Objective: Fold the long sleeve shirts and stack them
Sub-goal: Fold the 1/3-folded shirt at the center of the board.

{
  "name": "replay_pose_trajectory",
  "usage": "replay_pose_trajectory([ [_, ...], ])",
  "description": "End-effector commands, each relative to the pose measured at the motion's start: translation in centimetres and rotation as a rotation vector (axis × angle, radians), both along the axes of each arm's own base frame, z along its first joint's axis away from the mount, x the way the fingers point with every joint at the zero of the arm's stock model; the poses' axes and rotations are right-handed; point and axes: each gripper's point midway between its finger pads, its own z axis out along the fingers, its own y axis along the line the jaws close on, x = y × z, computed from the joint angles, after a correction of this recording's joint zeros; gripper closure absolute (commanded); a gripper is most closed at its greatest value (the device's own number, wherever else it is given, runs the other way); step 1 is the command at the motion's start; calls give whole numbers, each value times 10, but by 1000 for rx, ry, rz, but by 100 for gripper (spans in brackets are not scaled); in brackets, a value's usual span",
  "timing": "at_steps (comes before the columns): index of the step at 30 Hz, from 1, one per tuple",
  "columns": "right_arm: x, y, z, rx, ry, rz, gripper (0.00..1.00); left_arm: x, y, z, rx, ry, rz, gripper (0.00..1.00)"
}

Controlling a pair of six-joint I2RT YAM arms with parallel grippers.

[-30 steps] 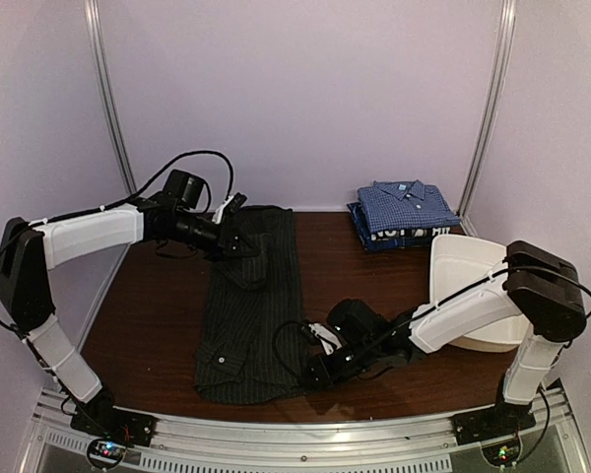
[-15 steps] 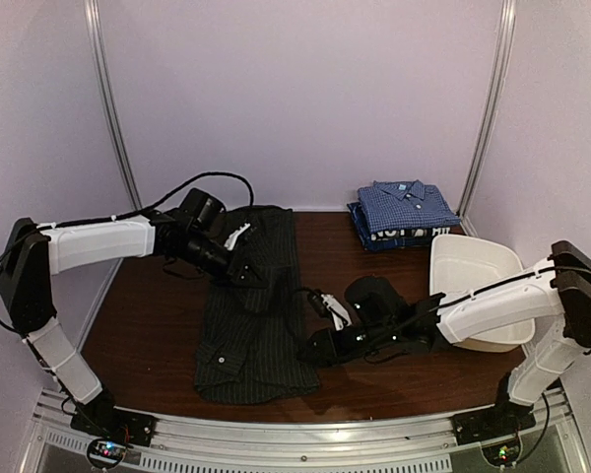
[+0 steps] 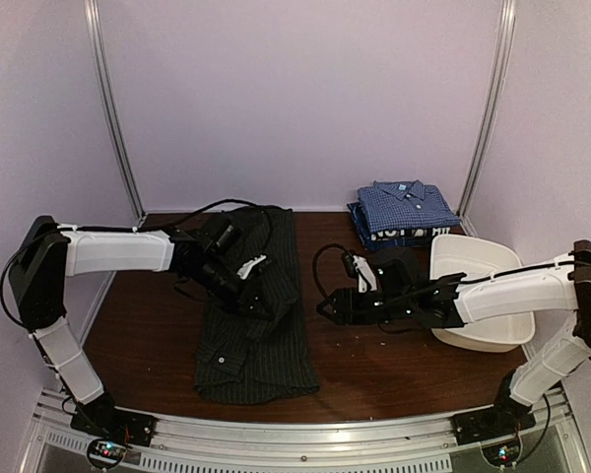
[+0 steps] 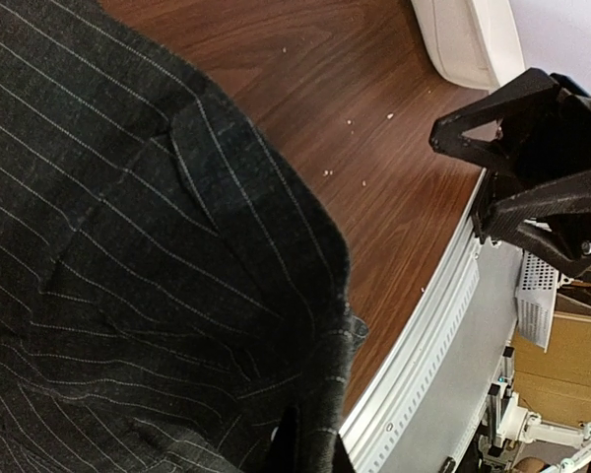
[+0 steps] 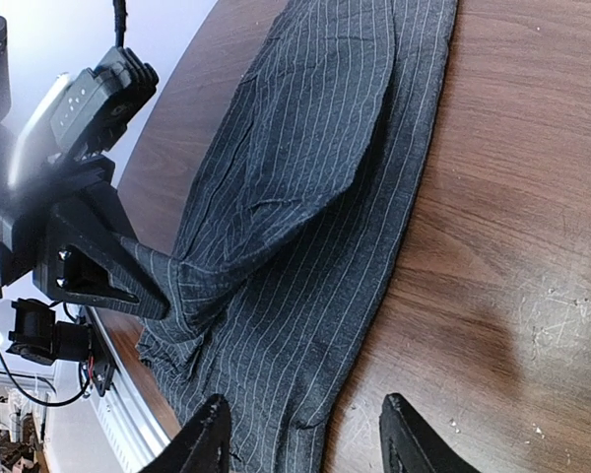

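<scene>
At the left: our left gripper [image 3: 254, 291] is clenched on a fold of the charcoal shirt [image 3: 256, 340]. The right wrist view shows the pinstriped cloth drawn up into a peak at its tips.
Charcoal shirt: it lies left of centre on the table [image 3: 364, 379] as a long narrow strip running from the far edge toward us. A sleeve is lifted over the middle, and the near part lies flat.
Step in hand: we judge this to be the folding of a sleeve of the last unfolded shirt, with the sleeve meant to come down along the body.
Right gripper: our right gripper [image 3: 325, 307] hangs just beside the shirt's right edge, jaws apart and nothing between them.
Next move: we think it calls for laying the carried sleeve down along the body and letting go only once the cloth rests flat. A hold from the right side may help the sleeve land straight.
Far right: the blue checked shirt [image 3: 406, 202] sits folded on the navy shirt [image 3: 399, 235] at the far edge. That pile is where ours must go.
Tub: the white tub [image 3: 453, 258] stands just in front of the pile, under our right arm, so we expect the carry will need to pass clear of it.
</scene>
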Motion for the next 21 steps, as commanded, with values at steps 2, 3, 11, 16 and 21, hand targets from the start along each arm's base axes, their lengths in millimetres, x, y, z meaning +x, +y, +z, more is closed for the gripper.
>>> replay_pose_trajectory([
  [2,7,1,-2,-16,-10,-7,47,-18,-1,-14,52,23,-57,100],
  [3,6,1,-3,-18,-8,-6,48,-22,-1,-16,59,32,-68,100],
  [11,6,-1,-8,-20,-4,-4,47,-41,0,-34,110,89,-103,98],
  [16,5,1,-11,-23,3,4,47,-47,-6,-37,117,92,-124,93],
  [21,4,3,-11,-29,2,19,47,-43,-7,-35,125,75,-110,54],
])
